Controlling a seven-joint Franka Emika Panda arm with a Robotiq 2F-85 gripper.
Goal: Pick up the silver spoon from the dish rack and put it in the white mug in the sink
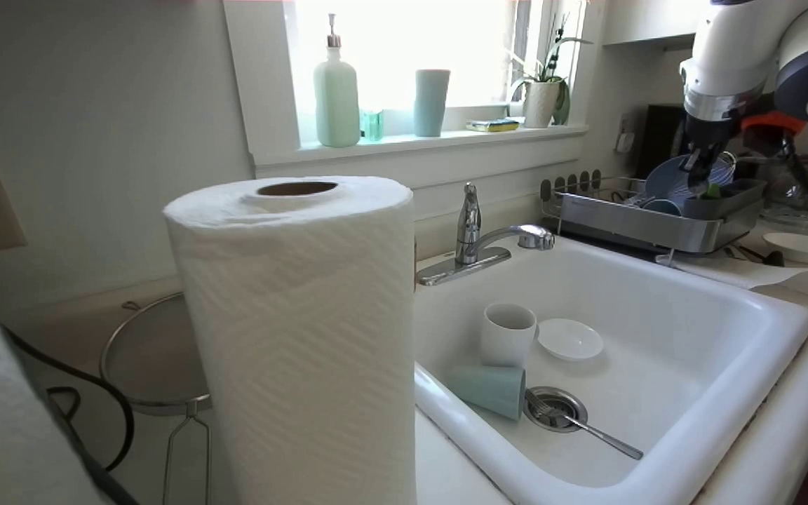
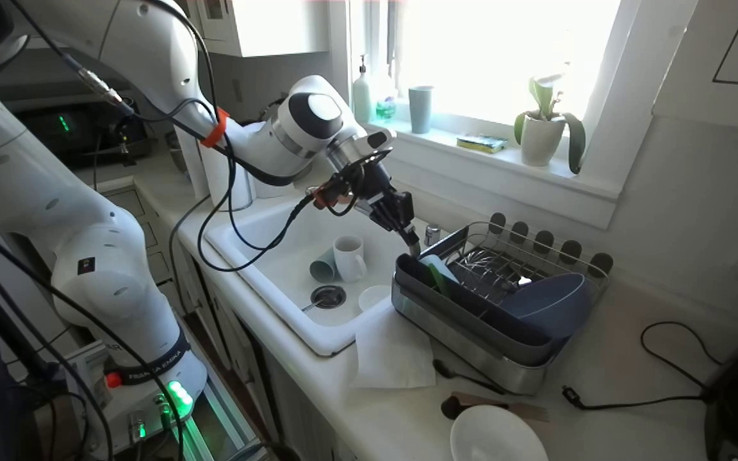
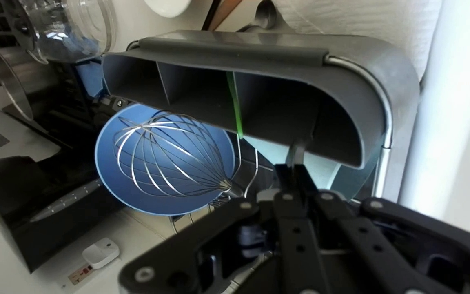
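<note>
Our jaws pinch the silver spoon by one end, likely to clear the dish rack. Left, the white mug stands upright in the sink, apparently ready.

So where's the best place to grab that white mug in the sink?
Probably the rim, from straight above: the mug stands upright in the sink, open at the top, so its edge can be pinched. Coming in low looks worse: a green cup lies close on one side and the handle sticks out on another.
</note>
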